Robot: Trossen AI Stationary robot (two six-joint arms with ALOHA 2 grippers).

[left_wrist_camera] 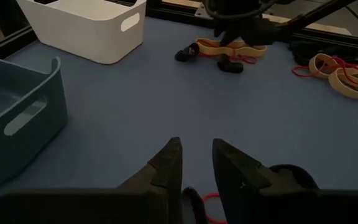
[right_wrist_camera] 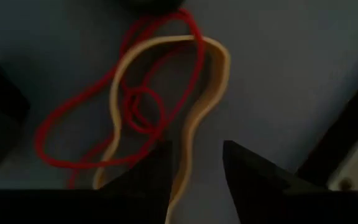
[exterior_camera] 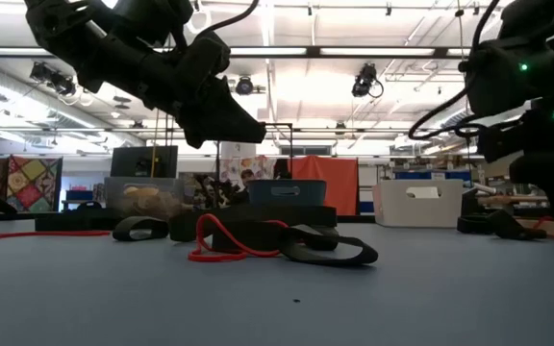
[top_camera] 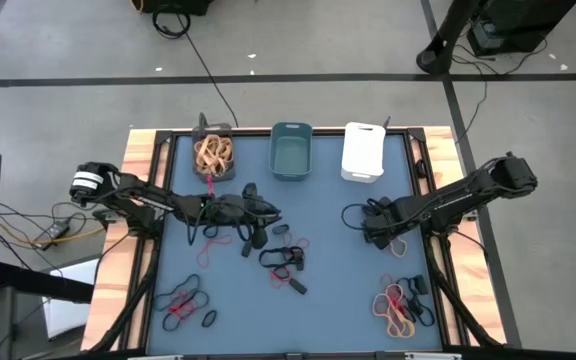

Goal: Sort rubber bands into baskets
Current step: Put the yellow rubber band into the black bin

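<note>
Three baskets stand along the far edge: a dark grey one (top_camera: 213,152) with tan rubber bands in it, a teal one (top_camera: 291,151) and a white one (top_camera: 363,150). My right gripper (right_wrist_camera: 196,149) points down, open, over a tan rubber band (right_wrist_camera: 211,87) and a thin red one (right_wrist_camera: 73,118) tangled together flat on the blue mat. One strand of the tan band runs between its fingers. Whether a finger touches it, I cannot tell. My left gripper (left_wrist_camera: 196,160) hangs open with nothing between its fingers, above the mat's middle (top_camera: 258,213), near black and red bands (top_camera: 283,255).
More piles of bands lie at the near left (top_camera: 188,305) and near right (top_camera: 400,308) of the mat. The table has a wooden frame (top_camera: 140,150). Bare mat (top_camera: 338,290) lies between the piles. Black cables trail along both arms.
</note>
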